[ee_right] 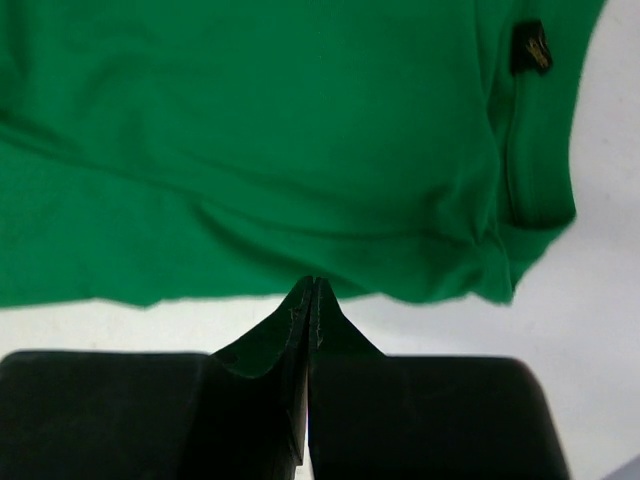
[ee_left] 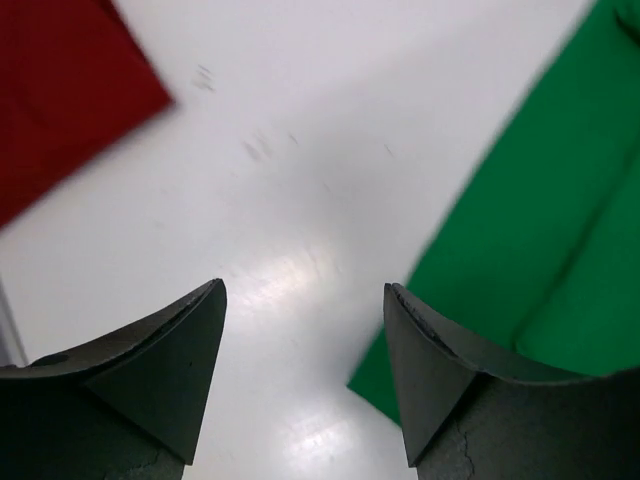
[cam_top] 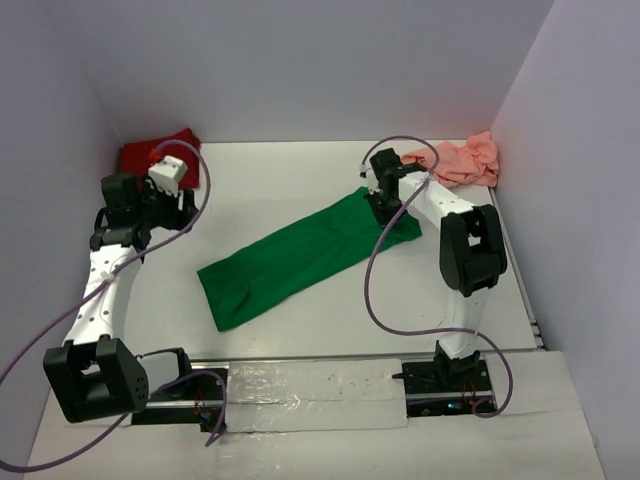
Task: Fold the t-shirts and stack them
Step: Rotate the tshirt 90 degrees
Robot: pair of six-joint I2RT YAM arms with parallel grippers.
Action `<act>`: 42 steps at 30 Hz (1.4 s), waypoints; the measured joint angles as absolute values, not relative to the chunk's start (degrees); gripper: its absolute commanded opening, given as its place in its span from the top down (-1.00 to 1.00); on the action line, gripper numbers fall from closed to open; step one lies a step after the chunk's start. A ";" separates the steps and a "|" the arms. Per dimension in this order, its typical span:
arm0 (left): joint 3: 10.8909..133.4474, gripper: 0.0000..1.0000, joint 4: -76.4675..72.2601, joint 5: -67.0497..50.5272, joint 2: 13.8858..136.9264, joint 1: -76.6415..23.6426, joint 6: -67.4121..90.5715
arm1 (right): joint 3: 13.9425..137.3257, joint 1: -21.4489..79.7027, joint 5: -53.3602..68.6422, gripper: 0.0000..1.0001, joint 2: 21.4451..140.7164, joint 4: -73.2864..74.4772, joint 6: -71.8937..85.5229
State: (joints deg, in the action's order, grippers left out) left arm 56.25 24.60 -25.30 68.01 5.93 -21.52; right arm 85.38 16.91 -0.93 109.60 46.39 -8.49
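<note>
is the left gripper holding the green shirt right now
No, the left gripper stands open over the white table, with the green shirt lying off to one side.

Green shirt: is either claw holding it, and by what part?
The left gripper is open, holding nothing. The right gripper is shut at the edge of the green shirt; whether it pinches cloth there cannot be told.

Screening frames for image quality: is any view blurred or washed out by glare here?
Left wrist: edges of the red shirt and green shirt are smeared, with a glare patch on the table. Right wrist: slightly blurred, the shirt's tag smeared. Top external: evenly lit, crisp.
</note>
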 measured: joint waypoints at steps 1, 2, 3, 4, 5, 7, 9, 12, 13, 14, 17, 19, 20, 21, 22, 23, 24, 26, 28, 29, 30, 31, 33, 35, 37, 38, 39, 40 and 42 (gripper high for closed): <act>56.12 -0.45 21.76 -24.60 67.81 6.52 -19.18 | 85.38 16.99 -0.89 1.00 110.41 45.47 -8.40; 55.88 -0.45 18.81 -24.03 67.57 7.05 -16.60 | 85.38 17.08 -0.89 1.00 111.24 44.82 -8.38; 55.66 -0.44 16.60 -23.68 67.42 7.49 -14.48 | 85.43 17.23 -0.95 1.00 112.05 44.10 -8.36; 55.37 -0.44 14.26 -23.33 67.29 7.90 -12.16 | 85.58 17.43 -0.99 1.00 113.14 43.46 -8.25; 55.09 -0.44 12.40 -23.07 67.18 8.10 -10.48 | 86.00 17.65 -1.06 1.00 114.32 43.07 -8.12; 54.68 -0.43 9.15 -22.48 67.07 8.64 -7.16 | 87.26 18.00 -1.13 1.00 116.88 42.52 -7.60; 54.57 -0.41 6.96 -22.26 67.00 9.19 -4.01 | 89.47 18.15 -1.52 1.00 119.37 42.54 -7.01; 54.57 -0.39 5.23 -22.09 66.67 10.94 -0.84 | 95.57 18.26 -2.13 1.00 123.79 44.73 -5.76; 54.57 -0.39 4.86 -22.09 66.50 11.57 -0.08 | 98.28 18.26 -2.35 1.00 125.34 45.63 -5.28; 54.57 -0.39 4.58 -22.09 66.37 12.16 0.40 | 100.88 18.26 -2.55 1.00 126.96 45.69 -4.82; 54.57 -0.37 4.38 -22.09 65.89 13.61 1.13 | 109.45 18.33 -3.73 1.00 131.96 47.42 -3.62; 54.57 -0.37 4.43 -22.11 65.60 14.28 1.23 | 118.15 18.44 -4.54 1.00 136.68 49.34 -2.96; 54.57 -0.37 4.47 -22.13 65.47 14.66 1.26 | 122.83 18.55 -4.86 1.00 139.31 49.25 -2.68; 54.57 -0.37 4.49 -22.15 65.36 14.90 1.28 | 127.70 18.63 -5.08 1.00 141.75 49.80 -2.39; 54.57 -0.37 4.49 -22.17 65.30 15.22 1.28 | 132.35 18.72 -5.23 1.00 144.05 49.82 -2.31; 54.57 -0.37 4.51 -22.33 65.23 15.51 1.30 | 135.66 18.87 -5.41 1.00 145.58 49.50 -2.31; 54.57 -0.37 4.51 -22.55 65.19 15.79 1.30 | 138.65 19.22 -5.69 1.00 146.82 48.86 -2.37; 54.57 -0.37 4.56 -23.00 65.08 16.19 1.30 | 140.18 20.10 -6.07 1.00 147.26 47.44 -2.44; 54.54 -0.37 4.71 -23.55 64.95 16.43 1.32 | 140.38 21.65 -5.87 1.00 147.26 45.06 -2.57; 54.57 -0.37 4.84 -23.99 64.82 16.60 1.30 | 140.46 22.70 -5.56 1.00 147.30 43.99 -2.57; 54.57 -0.37 4.89 -24.32 64.71 16.64 1.30 | 140.86 23.70 -5.02 1.00 147.57 43.51 -2.55; 54.57 -0.37 4.89 -24.53 64.53 16.73 1.32 | 141.67 24.88 -4.58 1.00 148.03 43.07 -2.44; 54.54 -0.37 4.89 -24.80 64.16 16.82 1.32 | 142.21 26.74 -4.49 1.00 148.22 41.41 -2.20; 54.35 -0.37 4.89 -25.12 63.53 16.93 1.32 | 140.86 28.80 -5.41 1.00 147.26 38.87 -2.17; 54.19 -0.36 4.86 -25.36 62.94 16.97 1.32 | 136.35 30.06 -6.63 1.00 144.35 36.77 -2.39; 54.08 -0.36 4.89 -25.52 62.65 16.97 1.32 | 134.56 30.39 -7.35 1.00 142.69 36.91 -2.48; 54.00 -0.36 4.89 -25.69 62.50 16.97 1.32 | 133.19 30.48 -8.19 1.00 140.99 37.26 -2.72; 53.95 -0.36 4.89 -25.89 62.22 16.97 1.32 | 132.33 30.35 -8.99 1.00 139.37 37.52 -2.96; 53.82 -0.36 4.84 -26.28 61.98 16.99 1.32 | 129.84 29.67 -10.68 1.00 135.59 37.58 -3.29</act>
State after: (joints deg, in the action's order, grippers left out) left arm 53.82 4.84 -26.28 61.98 16.99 1.32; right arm 129.84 29.67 -10.68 135.59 37.58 -3.29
